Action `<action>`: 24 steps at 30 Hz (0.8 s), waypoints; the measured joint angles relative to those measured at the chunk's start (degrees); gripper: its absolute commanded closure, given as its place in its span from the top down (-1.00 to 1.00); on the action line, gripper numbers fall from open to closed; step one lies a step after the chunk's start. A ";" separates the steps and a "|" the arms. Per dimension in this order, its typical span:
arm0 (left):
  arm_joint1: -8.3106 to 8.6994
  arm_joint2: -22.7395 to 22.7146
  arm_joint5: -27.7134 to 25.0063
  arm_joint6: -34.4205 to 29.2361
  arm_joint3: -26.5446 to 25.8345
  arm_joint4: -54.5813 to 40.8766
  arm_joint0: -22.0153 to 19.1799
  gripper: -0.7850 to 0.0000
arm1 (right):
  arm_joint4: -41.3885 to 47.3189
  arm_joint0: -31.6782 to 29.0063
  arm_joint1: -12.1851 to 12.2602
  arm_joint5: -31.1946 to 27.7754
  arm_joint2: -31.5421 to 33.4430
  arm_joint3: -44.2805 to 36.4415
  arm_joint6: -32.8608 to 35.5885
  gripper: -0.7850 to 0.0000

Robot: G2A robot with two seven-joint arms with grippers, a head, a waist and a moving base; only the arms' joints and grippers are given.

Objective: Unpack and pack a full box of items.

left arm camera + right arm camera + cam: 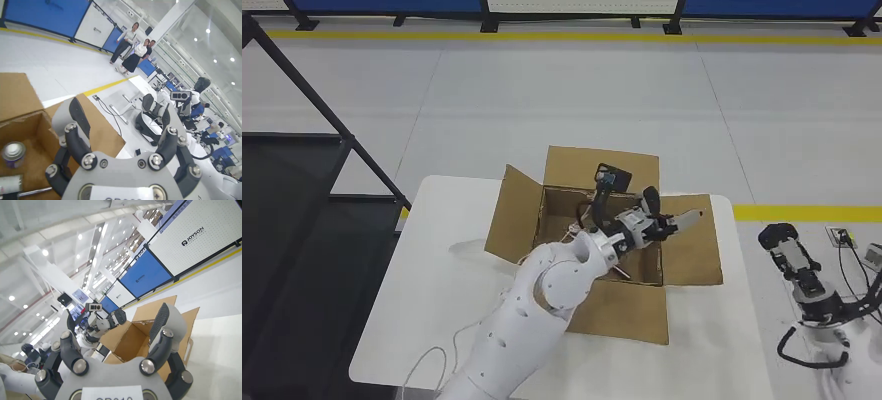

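The left gripper (667, 213) hangs over the open cardboard box (517, 215), which sits flaps out on the white table (422, 300). Its fingers are spread wide with nothing between them. Inside the box, a small can (13, 154) with a purple label stands upright on the floor. Near it lies what may be a white tube (10, 184) (cut off at the edge, so hard to name). The right gripper (115, 323) is outside the box, off to one side, with its jaws likewise apart and empty.
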 measured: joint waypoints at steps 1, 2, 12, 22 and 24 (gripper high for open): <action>0.80 -2.47 0.22 -0.94 -4.25 1.22 2.69 1.00 | -3.16 0.65 0.02 0.91 -1.09 -1.28 0.09 1.00; 1.37 -4.26 0.19 -1.65 -7.37 2.20 4.72 1.00 | -5.43 1.27 0.03 1.74 -2.01 -2.11 0.33 1.00; 5.08 -20.91 -0.02 -2.89 -30.43 6.03 22.85 1.00 | -26.37 14.35 -0.25 14.12 -18.11 -1.98 6.81 1.00; 6.64 -32.96 -0.07 1.72 -37.62 3.47 32.96 1.00 | -30.74 19.97 -0.82 18.39 -24.97 0.48 8.16 1.00; 6.64 -32.90 -0.11 1.67 -37.59 3.50 32.93 1.00 | -30.74 19.98 -0.82 18.39 -24.99 0.48 8.16 1.00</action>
